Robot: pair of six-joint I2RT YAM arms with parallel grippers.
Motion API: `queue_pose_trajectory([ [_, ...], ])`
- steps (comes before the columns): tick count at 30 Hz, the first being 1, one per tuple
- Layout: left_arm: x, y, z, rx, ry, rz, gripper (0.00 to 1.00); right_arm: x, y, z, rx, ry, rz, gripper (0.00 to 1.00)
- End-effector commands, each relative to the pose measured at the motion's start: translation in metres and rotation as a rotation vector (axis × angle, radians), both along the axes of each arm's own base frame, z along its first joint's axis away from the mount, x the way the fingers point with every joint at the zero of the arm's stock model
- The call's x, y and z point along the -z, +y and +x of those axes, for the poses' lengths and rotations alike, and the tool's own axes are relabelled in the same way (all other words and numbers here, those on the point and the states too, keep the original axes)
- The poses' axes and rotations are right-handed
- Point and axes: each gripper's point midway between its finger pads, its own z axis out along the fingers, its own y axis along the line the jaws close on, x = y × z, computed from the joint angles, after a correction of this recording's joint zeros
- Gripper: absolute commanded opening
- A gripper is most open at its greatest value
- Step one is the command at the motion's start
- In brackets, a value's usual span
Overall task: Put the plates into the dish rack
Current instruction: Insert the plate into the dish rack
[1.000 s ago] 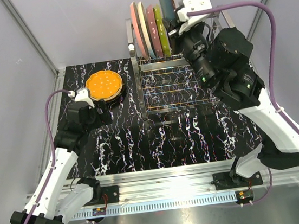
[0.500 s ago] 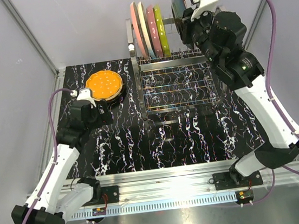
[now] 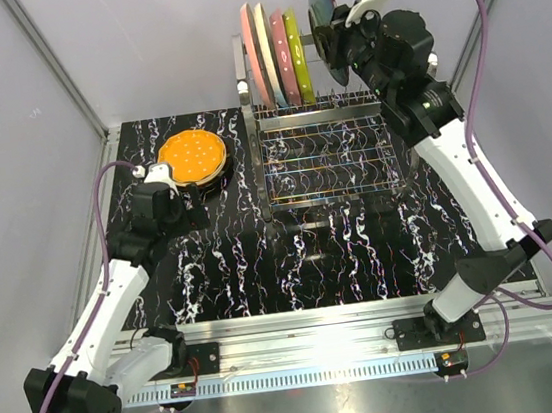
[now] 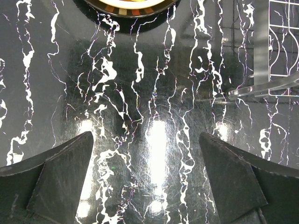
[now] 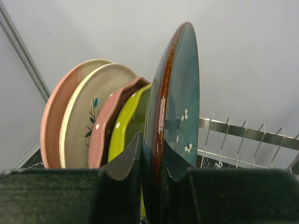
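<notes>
Glossy glazed teal plate (image 5: 180, 98); shiny metal rack (image 3: 325, 155).

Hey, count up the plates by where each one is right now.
Upright in the dish rack: 4
In the right gripper: 1, the teal plate
On the table: 1 orange plate on top, a dark-rimmed plate showing beneath
Total seen: at least 7

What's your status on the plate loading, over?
Right gripper shut on teal plate, upright beside the four racked plates in the dish rack. Left gripper open, empty, over the table short of the orange plate. No obstruction seen.
</notes>
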Motion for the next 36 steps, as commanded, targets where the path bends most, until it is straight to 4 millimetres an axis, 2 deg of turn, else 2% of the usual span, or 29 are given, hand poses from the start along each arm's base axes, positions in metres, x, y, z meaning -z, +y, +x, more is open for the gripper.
queue_pose_trajectory([
  [1,-0.017,-0.002,0.011,0.011,-0.057,-0.010,0.99,-0.102,-0.011,-0.027,-0.030,-0.299,0.164,0.00],
  [9,-0.016,-0.004,0.011,0.018,-0.051,-0.013,0.99,-0.108,-0.009,-0.010,-0.009,-0.310,0.188,0.00],
  [16,-0.017,-0.005,0.011,0.024,-0.054,-0.019,0.99,-0.100,-0.009,0.001,0.014,-0.288,0.225,0.00],
  [24,-0.018,-0.006,0.011,0.028,-0.054,-0.026,0.99,-0.100,-0.014,0.002,0.036,-0.296,0.290,0.00],
  [33,-0.017,-0.008,0.010,0.035,-0.053,-0.031,0.99,-0.077,-0.010,0.005,0.024,-0.255,0.305,0.00],
  [36,-0.016,-0.008,0.010,0.036,-0.049,-0.033,0.99,-0.062,-0.008,0.008,0.026,-0.229,0.301,0.00],
])
